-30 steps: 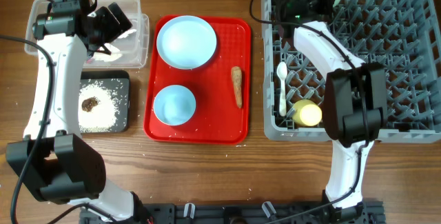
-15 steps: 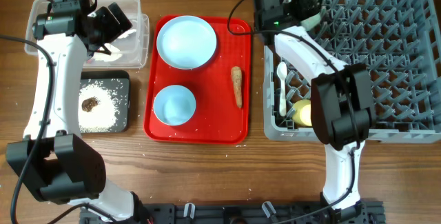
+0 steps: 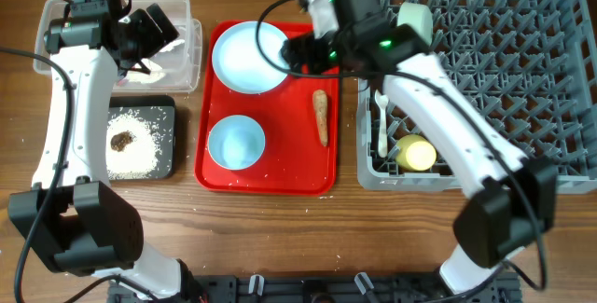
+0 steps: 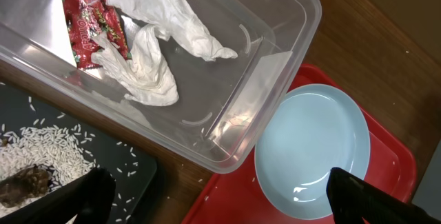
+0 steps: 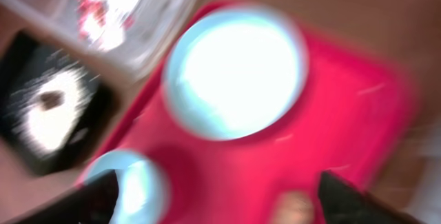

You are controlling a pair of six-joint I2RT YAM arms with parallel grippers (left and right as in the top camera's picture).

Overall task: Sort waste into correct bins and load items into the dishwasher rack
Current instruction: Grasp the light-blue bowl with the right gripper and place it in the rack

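The pale blue plate [image 3: 252, 56] and the light blue bowl [image 3: 235, 142] sit on the red tray, with the brown stick [image 3: 321, 115] at its right side. My right gripper [image 3: 300, 56] hovers open over the tray by the plate's right rim, nothing between its fingers. Its wrist view is blurred; it shows the plate [image 5: 238, 69], the bowl [image 5: 134, 182] and my right gripper [image 5: 217, 207]. My left gripper [image 3: 149, 28] hangs open above the clear tub [image 3: 182, 70]. The red wrapper [image 4: 89, 17] and white tissue [image 4: 148, 52] lie inside the tub [image 4: 289, 17]. Left gripper [image 4: 220, 207] holds nothing.
The grey rack [image 3: 485, 79] at the right holds the pale green bowl [image 3: 415, 19], the white spoon [image 3: 381, 121] and the yellow cup [image 3: 417, 154]. The black tray [image 3: 163, 107] at the left carries rice crumbs and a dark brown lump [image 3: 121, 140].
My right gripper let go of the pale green bowl in the rack's far left corner, opened, and swung left over the red tray. The left arm has not moved.
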